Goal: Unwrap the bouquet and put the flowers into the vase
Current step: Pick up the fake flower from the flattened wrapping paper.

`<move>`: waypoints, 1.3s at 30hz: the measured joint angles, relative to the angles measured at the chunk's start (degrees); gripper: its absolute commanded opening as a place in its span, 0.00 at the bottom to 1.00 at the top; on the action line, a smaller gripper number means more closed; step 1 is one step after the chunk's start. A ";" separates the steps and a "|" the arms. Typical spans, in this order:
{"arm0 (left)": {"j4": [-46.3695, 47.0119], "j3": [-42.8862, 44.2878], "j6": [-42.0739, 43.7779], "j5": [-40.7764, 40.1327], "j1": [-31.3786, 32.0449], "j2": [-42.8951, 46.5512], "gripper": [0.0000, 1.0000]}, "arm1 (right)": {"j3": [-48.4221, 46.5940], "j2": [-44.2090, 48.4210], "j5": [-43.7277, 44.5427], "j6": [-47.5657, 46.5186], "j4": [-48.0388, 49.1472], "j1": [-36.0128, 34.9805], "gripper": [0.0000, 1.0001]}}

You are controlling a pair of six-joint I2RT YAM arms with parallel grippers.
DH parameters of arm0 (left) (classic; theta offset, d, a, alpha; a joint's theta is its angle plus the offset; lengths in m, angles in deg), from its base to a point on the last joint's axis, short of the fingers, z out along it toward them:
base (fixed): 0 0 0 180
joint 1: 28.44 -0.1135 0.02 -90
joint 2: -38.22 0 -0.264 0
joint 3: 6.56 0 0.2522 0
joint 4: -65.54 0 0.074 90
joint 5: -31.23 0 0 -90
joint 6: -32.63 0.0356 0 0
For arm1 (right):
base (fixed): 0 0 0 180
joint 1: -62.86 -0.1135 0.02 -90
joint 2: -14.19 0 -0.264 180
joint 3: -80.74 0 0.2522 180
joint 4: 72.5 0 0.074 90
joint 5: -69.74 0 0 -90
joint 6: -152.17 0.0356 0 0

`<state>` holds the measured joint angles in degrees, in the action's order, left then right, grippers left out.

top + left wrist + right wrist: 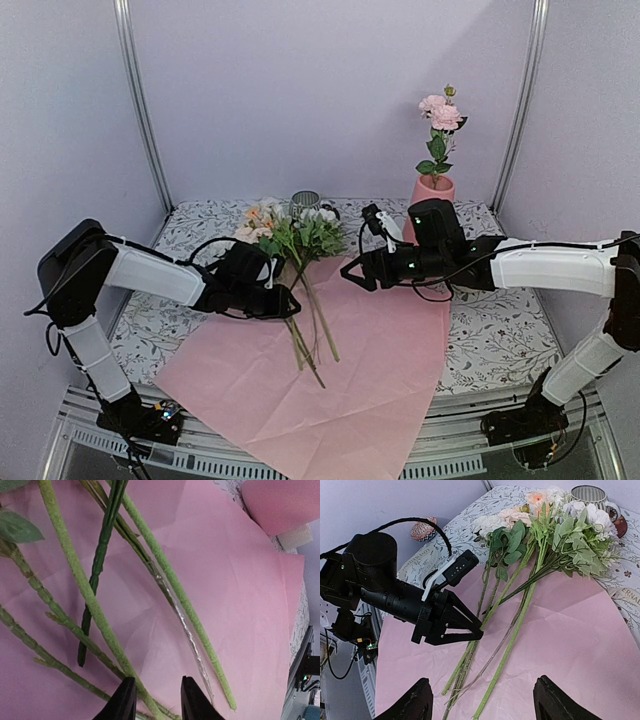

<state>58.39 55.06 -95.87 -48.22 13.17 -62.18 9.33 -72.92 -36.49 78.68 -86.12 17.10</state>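
Table (500, 340) under a white cloth (620, 597) with a grey leaf print. Big sheet of pink paper (370, 370) spread flat over the middle, creased, near corner hanging past the front edge. Pink vase (432, 190) upright at the back right, close to the paper's far edge (touching or not, can't tell). Striped mug (304, 200) back centre on a red saucer (621, 525). Flowers (300, 240) lying on the paper, stems pointing frontward, heads spilling over its far edge onto the cloth near the mug.
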 measured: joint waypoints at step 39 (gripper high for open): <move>-0.55 -4.68 -8.26 -9.01 -0.04 7.30 0.09 | 2.62 0.13 0.39 0.26 1.64 0.00 0.71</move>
<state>57.84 50.38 -104.13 -57.23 13.12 -54.88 11.95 -72.79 -36.10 78.94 -84.48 17.10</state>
